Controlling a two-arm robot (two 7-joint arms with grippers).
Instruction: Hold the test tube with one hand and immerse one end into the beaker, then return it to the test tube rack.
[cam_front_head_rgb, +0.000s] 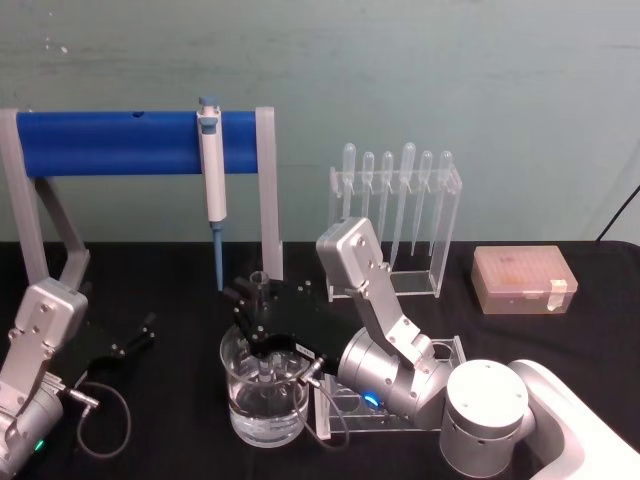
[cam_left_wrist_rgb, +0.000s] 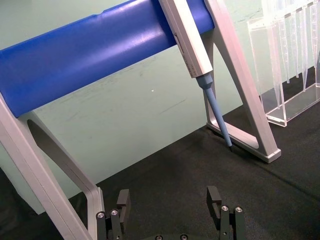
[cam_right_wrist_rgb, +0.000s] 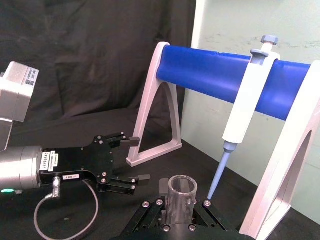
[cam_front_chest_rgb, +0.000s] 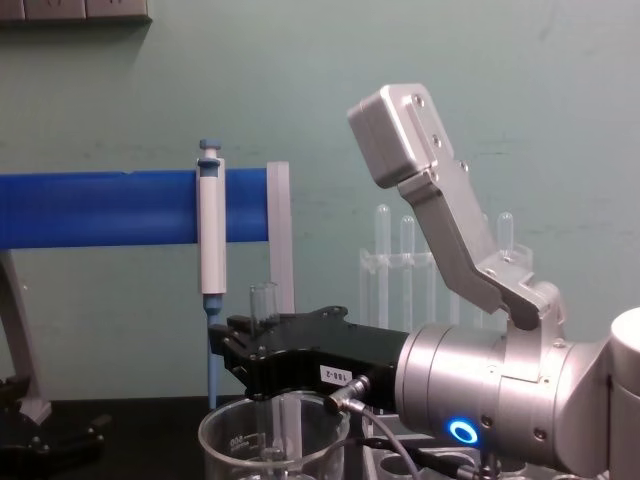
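Right now the right gripper (cam_front_head_rgb: 262, 322) pinches the test tube (cam_front_chest_rgb: 264, 302) upright, lower end down in the beaker (cam_front_head_rgb: 264, 400) near the bench's front edge, so dip looks done; next lift straight out, left gripper (cam_front_head_rgb: 140, 335) idle, spread.

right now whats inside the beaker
The beaker holds clear liquid and the lower end of the test tube, gripped upright by the right hand. The hand covers the tube's middle; how deep its tip sits cannot be told.
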